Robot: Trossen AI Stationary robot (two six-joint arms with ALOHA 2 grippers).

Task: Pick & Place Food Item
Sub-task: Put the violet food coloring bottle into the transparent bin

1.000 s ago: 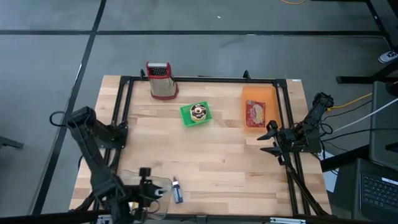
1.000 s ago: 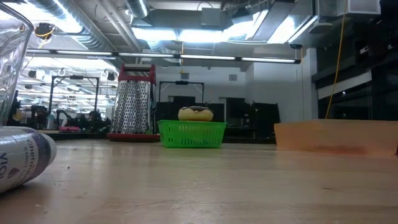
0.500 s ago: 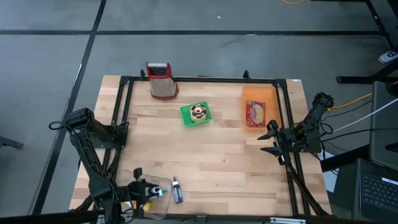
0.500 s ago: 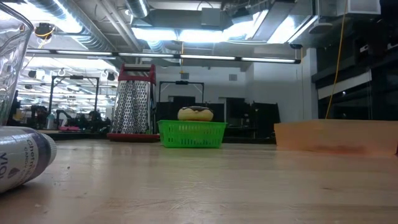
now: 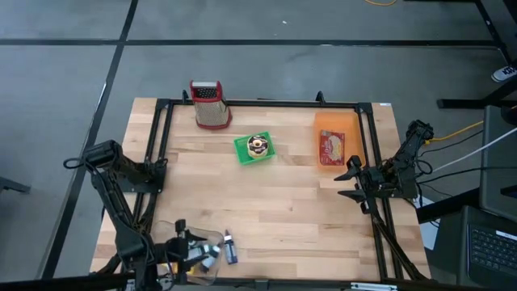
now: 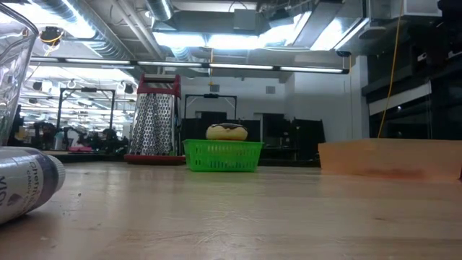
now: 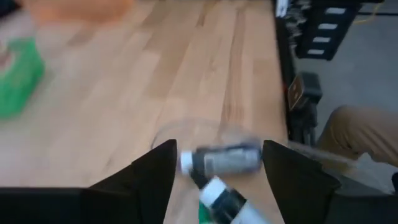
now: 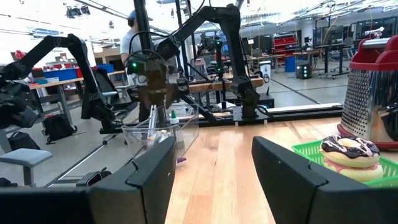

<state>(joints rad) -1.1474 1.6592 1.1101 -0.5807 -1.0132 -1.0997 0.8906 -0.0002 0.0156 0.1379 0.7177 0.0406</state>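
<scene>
A pale wooden tabletop (image 5: pixel 275 194) sits on a grey workshop floor, black rails framing its edges. At the near left corner the left gripper (image 5: pixel 191 252) hangs with its fingers (image 7: pixel 154 173) spread apart and empty, over a clear glass vessel (image 5: pixel 198 246). Just beside that lies a small bottle (image 5: pixel 230 247) on its side, its long axis running roughly from the near edge toward the far edge.

The food item, a chocolate-iced doughnut (image 5: pixel 258 145), sits flat in a green basket (image 5: pixel 242 153) towards the far middle of the tabletop; being round, it has no long axis to speak of, and its hole faces upward. A red-topped grater (image 5: pixel 209 103) stands upright at the far left, and an orange bin (image 5: pixel 335 137) lies far right, long side running front to back. The right gripper (image 5: pixel 349 179) waits by the right edge, fingers (image 8: pixel 152 174) open, nothing between them
</scene>
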